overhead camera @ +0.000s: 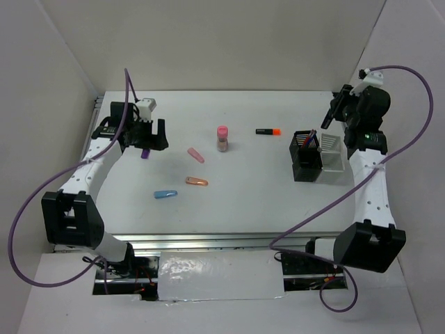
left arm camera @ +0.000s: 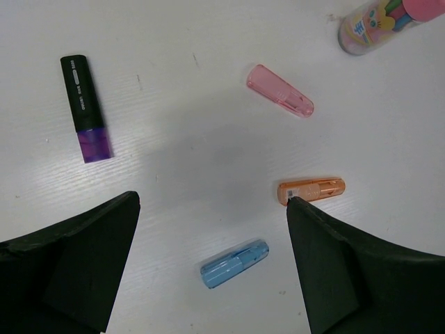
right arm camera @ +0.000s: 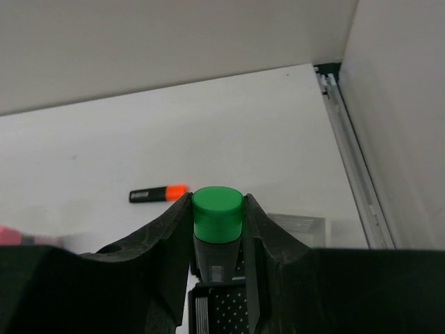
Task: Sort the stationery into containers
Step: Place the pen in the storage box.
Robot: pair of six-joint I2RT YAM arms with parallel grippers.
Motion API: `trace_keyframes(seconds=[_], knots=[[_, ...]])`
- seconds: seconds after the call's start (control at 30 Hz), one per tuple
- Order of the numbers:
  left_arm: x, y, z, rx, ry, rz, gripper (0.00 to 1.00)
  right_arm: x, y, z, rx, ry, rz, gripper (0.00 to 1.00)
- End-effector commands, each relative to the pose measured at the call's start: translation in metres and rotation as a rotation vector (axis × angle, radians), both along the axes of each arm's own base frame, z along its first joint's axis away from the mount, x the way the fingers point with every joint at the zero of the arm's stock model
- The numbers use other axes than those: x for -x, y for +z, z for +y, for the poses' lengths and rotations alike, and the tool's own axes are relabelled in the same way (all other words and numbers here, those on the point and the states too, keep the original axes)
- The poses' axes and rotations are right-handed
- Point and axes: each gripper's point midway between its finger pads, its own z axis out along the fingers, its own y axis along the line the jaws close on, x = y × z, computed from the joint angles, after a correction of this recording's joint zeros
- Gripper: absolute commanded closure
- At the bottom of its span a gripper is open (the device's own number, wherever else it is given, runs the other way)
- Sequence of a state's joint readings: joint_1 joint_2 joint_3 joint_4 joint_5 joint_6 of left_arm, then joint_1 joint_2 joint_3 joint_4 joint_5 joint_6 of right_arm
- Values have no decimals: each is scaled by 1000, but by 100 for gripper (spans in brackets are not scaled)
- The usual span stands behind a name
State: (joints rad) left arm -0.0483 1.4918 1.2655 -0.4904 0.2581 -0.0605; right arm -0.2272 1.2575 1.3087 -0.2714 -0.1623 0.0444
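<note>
Green-capped highlighter (right arm camera: 217, 217), body mostly hidden, sits clamped in the right gripper (right arm camera: 216, 203); left gripper (left arm camera: 212, 203) gapes wide.

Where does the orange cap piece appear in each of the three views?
Top external: the orange cap lies left of centre, up-right of the blue cap.
Left wrist: orange cap right of centre, likewise up-right of the blue cap.
Right wrist: not in it.
Shared landmark: the blue cap.
</note>
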Motion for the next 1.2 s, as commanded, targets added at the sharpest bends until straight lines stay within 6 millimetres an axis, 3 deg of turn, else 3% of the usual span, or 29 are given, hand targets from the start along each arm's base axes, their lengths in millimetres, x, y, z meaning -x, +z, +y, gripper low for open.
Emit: trace_keyframes(seconds=[0.0, 0.17, 0.33, 0.53, 0.67, 0.7, 0.87, 1.0, 1.17], knots=[[-18, 15, 1, 0, 18, -63, 1, -21, 12, -40, -22, -187, -116, 100], [-21, 7, 8, -13, 35, -45, 1, -39, -5, -79, -42, -337, -98, 100], [-22, 1, 14, -13, 49, -41, 1, -50, -23, -93, -20, -390, -63, 100], [-24, -7, 21, -13, 70, -24, 1, -55, -60, -98, -73, -419, 17, 100], [-25, -10, 19, 3, 71, -9, 1, -59, -72, -95, -68, -412, 33, 100], [-27, -12, 30, 4, 99, -4, 1, -60, -74, -95, -66, -413, 36, 100], [-29, -15, 41, 6, 133, 9, 1, -63, -97, -97, -47, -411, 88, 100], [-34, -16, 51, 8, 165, 14, 1, -62, -115, -94, -40, -409, 124, 88], [-36, -20, 62, -1, 187, 24, 1, -63, -135, -91, -30, -385, 173, 80]])
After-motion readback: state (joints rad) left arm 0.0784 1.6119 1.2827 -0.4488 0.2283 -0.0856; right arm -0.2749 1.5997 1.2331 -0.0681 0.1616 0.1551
